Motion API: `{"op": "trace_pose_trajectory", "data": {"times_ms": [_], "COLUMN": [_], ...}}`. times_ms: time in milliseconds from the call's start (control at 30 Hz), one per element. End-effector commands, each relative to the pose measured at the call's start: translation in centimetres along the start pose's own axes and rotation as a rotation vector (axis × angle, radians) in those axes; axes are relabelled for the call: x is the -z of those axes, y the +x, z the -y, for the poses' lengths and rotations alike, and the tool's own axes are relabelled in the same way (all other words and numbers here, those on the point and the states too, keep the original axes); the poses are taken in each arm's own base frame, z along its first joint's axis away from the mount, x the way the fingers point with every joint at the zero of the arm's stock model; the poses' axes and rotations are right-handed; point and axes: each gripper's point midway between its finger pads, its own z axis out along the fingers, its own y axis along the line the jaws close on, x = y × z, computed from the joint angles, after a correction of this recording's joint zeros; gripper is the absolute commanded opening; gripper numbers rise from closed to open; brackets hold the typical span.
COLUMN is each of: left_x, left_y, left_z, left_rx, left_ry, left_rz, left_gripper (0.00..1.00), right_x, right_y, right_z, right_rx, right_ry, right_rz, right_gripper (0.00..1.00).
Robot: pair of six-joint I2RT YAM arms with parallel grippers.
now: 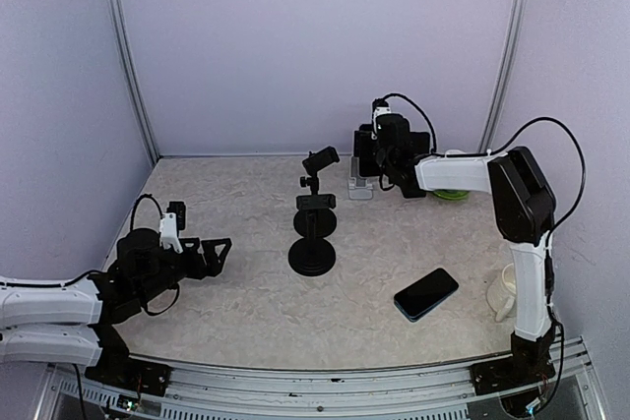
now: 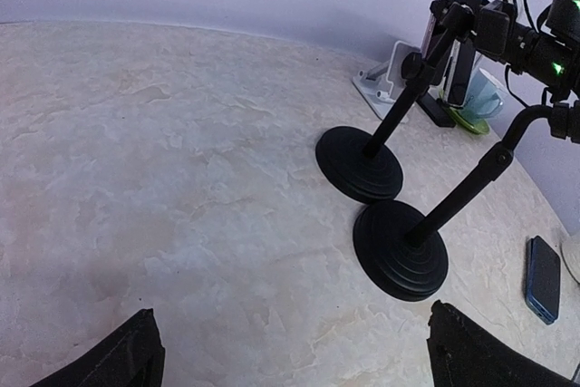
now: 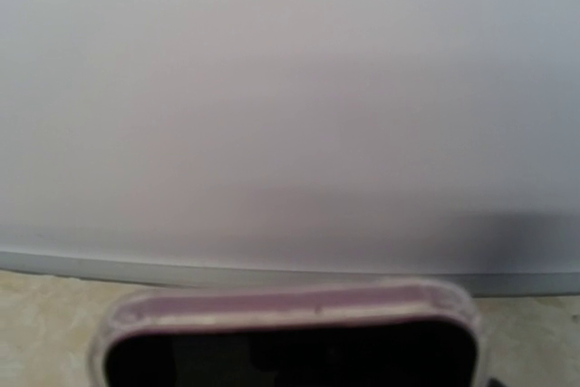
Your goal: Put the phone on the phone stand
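A phone in a pink-edged case (image 1: 365,152) stands upright at the back of the table, just above a small white phone stand (image 1: 359,187). My right gripper (image 1: 372,156) reaches in from the right and is shut on this phone. In the right wrist view only the phone's top edge (image 3: 290,313) shows, and the fingers are hidden behind it. In the left wrist view the phone (image 2: 430,29) and the white stand (image 2: 379,79) sit far off. Low at the near left, my left gripper (image 1: 212,251) is open and holds nothing.
Two black round-based clamp stands (image 1: 313,233) (image 2: 401,246) rise mid-table. A second, dark blue phone (image 1: 426,293) lies flat at the near right. A white mug (image 1: 502,292) stands by the right arm's post. A green dish (image 1: 453,193) sits behind the right arm.
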Motion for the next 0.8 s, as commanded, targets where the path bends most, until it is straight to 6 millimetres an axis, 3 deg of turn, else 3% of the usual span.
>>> {"op": "trace_pose_trajectory", "data": {"times_ms": [0, 767], "left_x": [-0.1, -0.2], "left_y": [-0.1, -0.1], "left_z": [0.0, -0.4], "left_rx": [-0.01, -0.008], "left_ry": [0.01, -0.002], "left_rz": [0.008, 0.005], "left_gripper": [0.99, 0.99], "right_x": [-0.6, -1.8], "right_y": [-3.0, -1.2], "right_z": [-1.0, -1.9], "right_rx": [-0.059, -0.082], "right_ry": [-0.04, -0.04], "right_rz": [0.09, 0.068], "right_gripper": [0.38, 0.39]}}
